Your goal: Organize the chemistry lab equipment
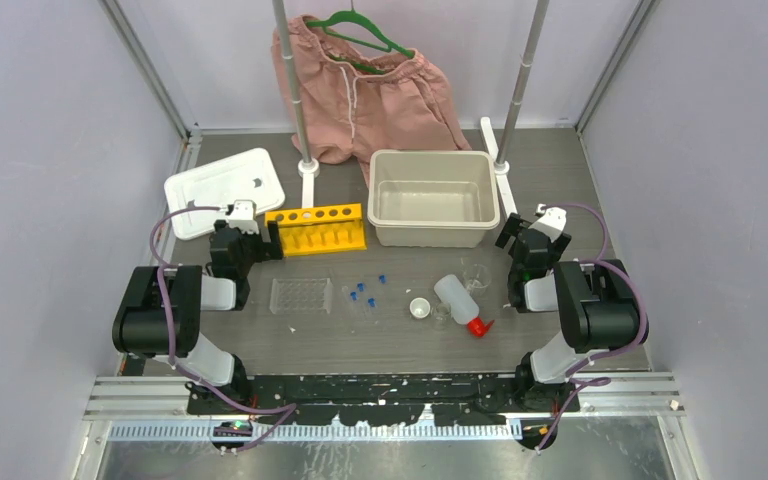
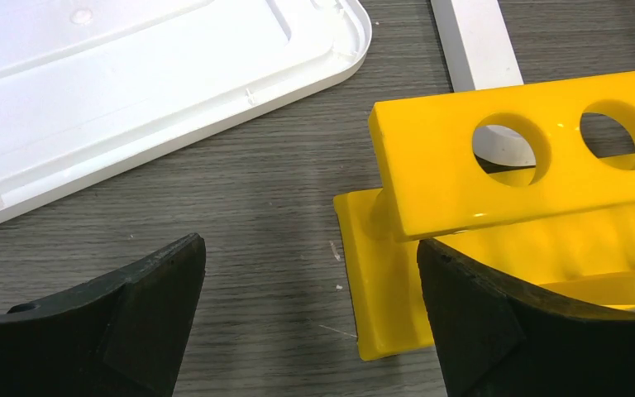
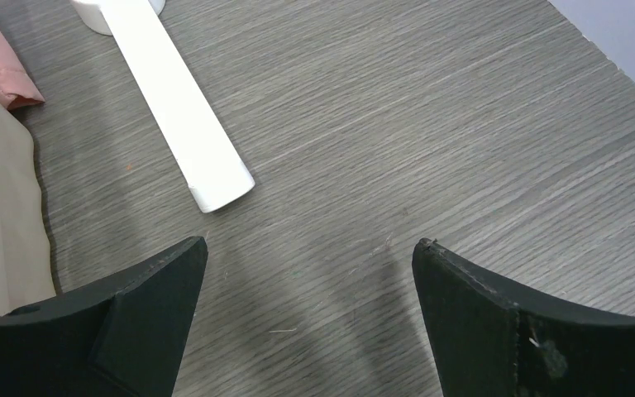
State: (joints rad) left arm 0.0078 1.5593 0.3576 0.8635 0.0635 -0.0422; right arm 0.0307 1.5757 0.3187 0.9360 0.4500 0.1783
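Top external view showed the yellow holed tube rack [image 1: 317, 229] standing upright just left of the beige tub [image 1: 432, 236]. The left gripper [image 1: 260, 238] sat at the rack's end farthest from the tub, its jaws spread wide and holding nothing. The right gripper [image 1: 526, 238] hovered just right of the tub, likewise released and empty. The small clear blue-capped tubes [image 1: 365, 294] lay loose in front of the tub, with the clear plastic grid rack [image 1: 301, 296] front-left of it. The white red-capped squeeze bottle [image 1: 460, 300] lay on its side before the tub's right corner. The step in hand looked like taking hold of the yellow rack. In the left wrist view one finger [image 2: 496, 322] hung over the rack's base corner and the other over bare table, so the rack end sat off centre. A sound grasp would have called for shifting toward the tub until that end stood midway between the fingers. The jaws would then close squarely, with the rack kept level.
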